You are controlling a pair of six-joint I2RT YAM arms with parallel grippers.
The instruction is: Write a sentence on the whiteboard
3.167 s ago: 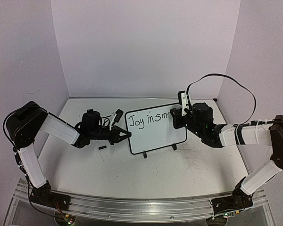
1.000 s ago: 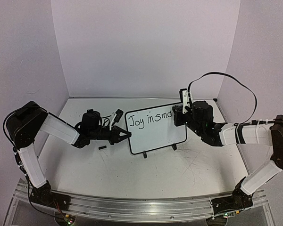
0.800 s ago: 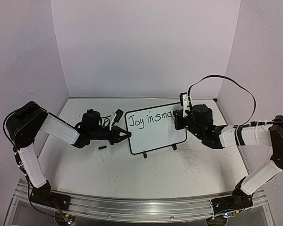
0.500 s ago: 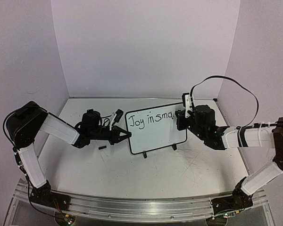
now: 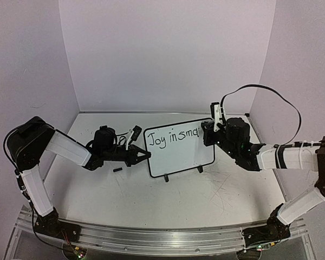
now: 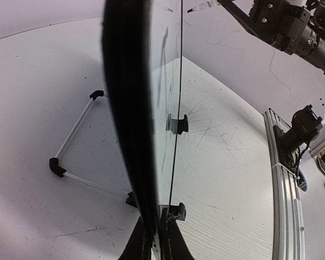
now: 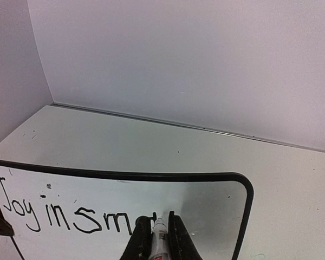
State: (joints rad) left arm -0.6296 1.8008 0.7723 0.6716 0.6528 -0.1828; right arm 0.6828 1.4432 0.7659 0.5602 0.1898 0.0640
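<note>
The whiteboard (image 5: 179, 154) stands tilted on its black feet at the table's middle, with black lettering (image 5: 173, 138) reading "Joy in sma" on its top line. My left gripper (image 5: 144, 155) is shut on the board's left edge; in the left wrist view (image 6: 157, 238) the black frame (image 6: 127, 108) runs up from between the fingers. My right gripper (image 5: 207, 134) is shut on a white marker (image 7: 161, 238), whose tip sits at the board right after the last letter. The right wrist view shows the lettering (image 7: 59, 214) and the frame's top right corner (image 7: 244, 181).
A small black marker cap (image 5: 117, 170) lies on the table near the left gripper. A white-and-black clip-like piece (image 5: 132, 134) sits just behind the left gripper. The board's wire stand (image 6: 70, 157) rests behind it. Walls close the back and sides.
The right gripper has moved rightward along the top line with the marker, and the lettering has grown from "Joy in sm" to "Joy in sma". The left gripper and board stayed put.
</note>
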